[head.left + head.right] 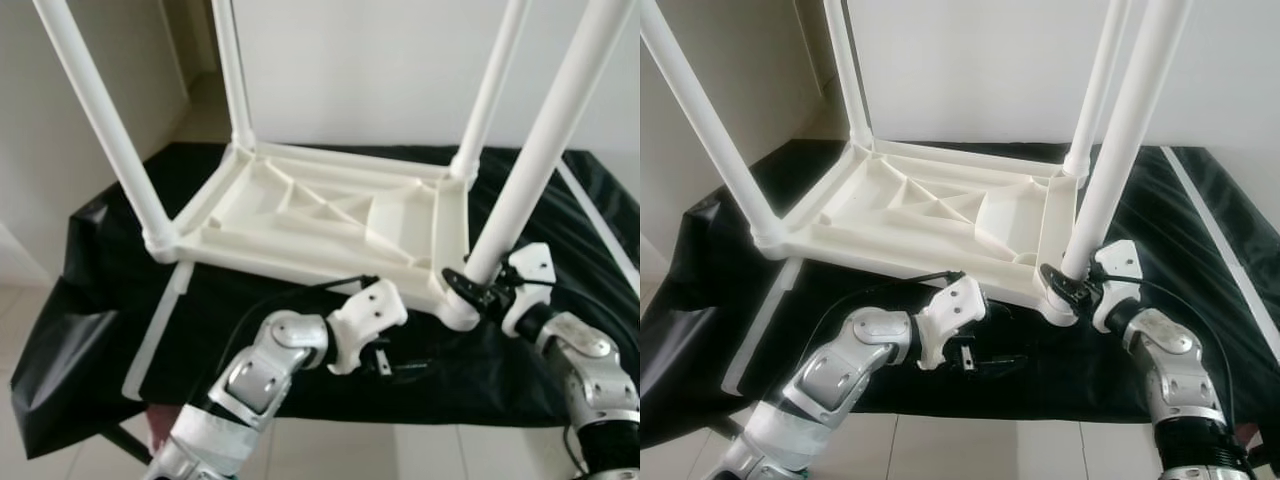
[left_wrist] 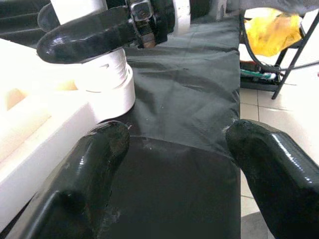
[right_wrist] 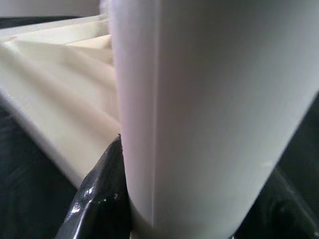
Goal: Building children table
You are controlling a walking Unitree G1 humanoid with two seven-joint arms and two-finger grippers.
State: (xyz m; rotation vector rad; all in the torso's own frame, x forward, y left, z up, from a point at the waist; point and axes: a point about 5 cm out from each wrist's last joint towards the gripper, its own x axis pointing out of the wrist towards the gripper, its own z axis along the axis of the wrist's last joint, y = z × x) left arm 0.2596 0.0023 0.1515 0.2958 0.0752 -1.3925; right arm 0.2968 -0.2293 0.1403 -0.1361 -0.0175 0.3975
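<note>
A white plastic children's table top [image 1: 330, 215] lies upside down on a black cloth [image 1: 90, 300], with its legs pointing up from the corners. My right gripper [image 1: 475, 285] is shut on the near right leg [image 1: 540, 150], just above its corner socket [image 2: 107, 84]. In the right wrist view, that leg [image 3: 214, 114] stands between the black fingers [image 3: 97, 199]. My left gripper [image 1: 400, 365] hangs open over the cloth, just in front of the table's near edge and left of that corner, with nothing between its fingers [image 2: 84, 184].
One loose white strip [image 1: 160, 330] lies on the cloth at the near left, and another [image 1: 600, 230] lies at the far right. Pale tiled floor [image 1: 330, 455] runs in front. A yellow bag [image 2: 271, 30] and a black stand sit beyond the cloth's edge.
</note>
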